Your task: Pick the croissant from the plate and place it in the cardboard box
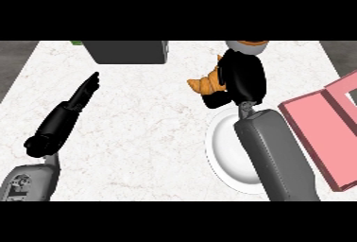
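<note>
Croissant [203, 84] in right robot hand [242, 75]

One head view alone looked steeply down from above the near side of the white marbled counter [140, 132], close in; its left and right edges showed only toward the far side.

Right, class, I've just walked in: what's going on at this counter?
The robot's right hand is curled round the croissant and holds it past the far edge of the white plate. The open pink box lies to the right, and the croissant is not yet in it. The left hand rests open at the left.
</note>
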Robot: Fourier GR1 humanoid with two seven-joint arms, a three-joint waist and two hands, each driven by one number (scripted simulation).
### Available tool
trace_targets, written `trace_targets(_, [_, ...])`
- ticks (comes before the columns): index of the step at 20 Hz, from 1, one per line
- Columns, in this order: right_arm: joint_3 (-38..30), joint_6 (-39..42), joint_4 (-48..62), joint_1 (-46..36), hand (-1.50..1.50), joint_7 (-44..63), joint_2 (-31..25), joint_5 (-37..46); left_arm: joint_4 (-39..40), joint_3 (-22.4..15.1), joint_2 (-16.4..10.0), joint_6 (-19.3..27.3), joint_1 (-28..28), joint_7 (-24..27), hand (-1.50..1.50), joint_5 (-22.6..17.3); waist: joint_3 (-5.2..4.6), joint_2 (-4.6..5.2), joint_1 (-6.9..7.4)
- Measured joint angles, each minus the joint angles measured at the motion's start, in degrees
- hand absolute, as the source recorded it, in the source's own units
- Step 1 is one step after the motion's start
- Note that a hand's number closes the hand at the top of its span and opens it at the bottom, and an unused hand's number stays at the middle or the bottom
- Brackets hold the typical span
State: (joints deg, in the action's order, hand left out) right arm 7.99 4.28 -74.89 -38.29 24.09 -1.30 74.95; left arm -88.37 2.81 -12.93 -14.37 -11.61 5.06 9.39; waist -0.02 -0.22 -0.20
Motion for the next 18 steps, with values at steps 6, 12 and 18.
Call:
trace_targets(6, [-7.2, -2.1, -8.5, -0.8, 1.5, 9.5, -1.0, 0.7, 0.4, -0.1, 0.6, 0.8, -0.5, -0.4, 0.0, 0.6, 0.01, -0.05, -0.48])
trace_targets(12, [-15.6, -2.8, -12.4, -0.3, 1.5, 12.7, -6.1, -1.3, 0.4, 0.3, 0.4, 0.2, -0.7, -0.4, 0.0, 0.4, 0.02, 0.11, -0.23])
trace_targets(18, [-22.8, -0.8, -10.0, 0.6, 1.5, 9.9, -14.4, -5.1, 0.8, 1.0, -0.2, -0.7, 0.1, 1.0, 0.0, 0.0, 0.02, 0.19, 0.09])
